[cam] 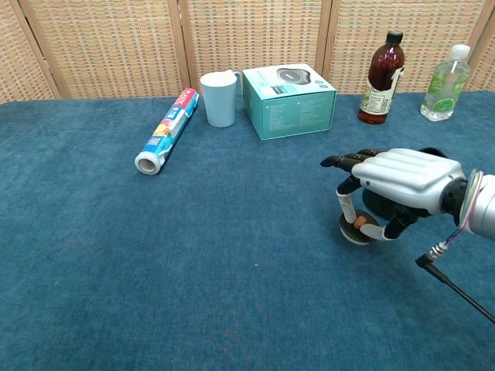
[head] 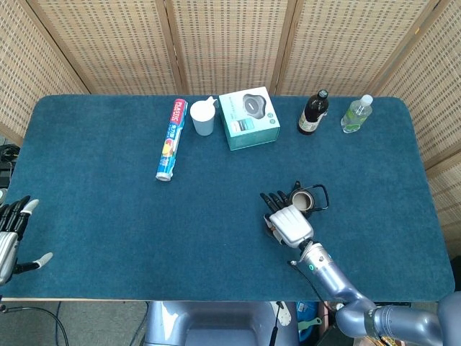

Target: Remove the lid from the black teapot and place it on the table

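While the right hand [cam: 402, 180] pinches the teapot lid [cam: 357, 229] between thumb and fingers, low over the blue table [head: 108, 202], the black teapot [head: 306, 200] stands open just behind it. At the table's near left edge, the left hand [head: 9, 234] holds nothing, fingers spread.

Teapot [cam: 380, 204] (perhaps half) behind right hand [cam: 402, 179].
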Robot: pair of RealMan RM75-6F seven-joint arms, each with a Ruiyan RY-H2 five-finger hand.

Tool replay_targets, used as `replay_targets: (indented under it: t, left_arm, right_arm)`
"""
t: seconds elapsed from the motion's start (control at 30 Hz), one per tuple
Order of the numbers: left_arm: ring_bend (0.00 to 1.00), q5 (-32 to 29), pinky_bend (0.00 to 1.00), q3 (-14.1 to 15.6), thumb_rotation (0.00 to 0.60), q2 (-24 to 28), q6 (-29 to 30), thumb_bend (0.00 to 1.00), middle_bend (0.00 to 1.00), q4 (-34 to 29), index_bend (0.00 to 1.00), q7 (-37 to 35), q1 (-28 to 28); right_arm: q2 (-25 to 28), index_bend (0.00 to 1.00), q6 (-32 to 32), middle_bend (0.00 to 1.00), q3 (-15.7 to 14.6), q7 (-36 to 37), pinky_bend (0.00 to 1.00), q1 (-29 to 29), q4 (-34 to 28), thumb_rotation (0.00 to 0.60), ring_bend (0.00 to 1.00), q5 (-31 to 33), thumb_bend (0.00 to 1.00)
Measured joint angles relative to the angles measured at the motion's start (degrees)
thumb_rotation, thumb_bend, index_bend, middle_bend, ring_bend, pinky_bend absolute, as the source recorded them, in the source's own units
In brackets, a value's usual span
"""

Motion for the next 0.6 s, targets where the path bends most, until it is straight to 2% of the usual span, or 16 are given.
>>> replay_targets:
  t: [0.07, 0.27, 0.4, 0.53, 0.6]
  left_arm:
    - [0.0, -0.01, 0.0, -0.01, 0.6, 0.01, -0.02, 0.13, 0.0, 0.02, 0.0, -0.05, -0.01]
    - [0.0, 0.2, 0.0, -0.06, 0.6, 0.25, 0.75, 0.13, 0.0, -0.17, 0.0, -0.29, 0.28]
    - [0.0, 0.65, 0.0, -0.06, 0.6, 0.45, 1.56, 0.13, 0.0, -0.29, 0.0, -0.52, 0.64]
    - [0.0, 1.01, 0.0, 0.0, 0.6, 0.35, 1.99, 0.13, 0.0, -0.33, 0.0, 0.14, 0.78]
    - [0.0, 1.03, 0.0, -0.03, 0.6, 0.2, 2.18, 0.13, 0.0, -0.3, 0.0, 0.68, 0.85]
  right_arm:
    - [0.43, 0.12, 0.19, 0.0, 0.01, -0.32, 0.0, -0.14, -0.53, 0.6, 0.0, 0.06, 0.12]
    - [5.09, 0.11, 4.62, 0.0, -0.26, 0.93, 0.0, -2.49, -5.5, 0.6, 0.0, -2.17, 0.09]
    - [10.36, 0.1, 11.08, 0.0, -1.59, 5.47, 0.0, -6.5, -8.3, 0.6, 0.0, -6.56, 0.04]
    - [13.61, 0.01, 18.9, 0.0, -3.17, 10.71, 0.0, -11.67, -8.91, 0.6, 0.0, -10.25, 0.0]
    - [14.91, 0.0, 23.2, 0.0, -4.04, 13.01, 0.0, -14.78, -8.76, 0.6, 0.0, -12.06, 0.0]
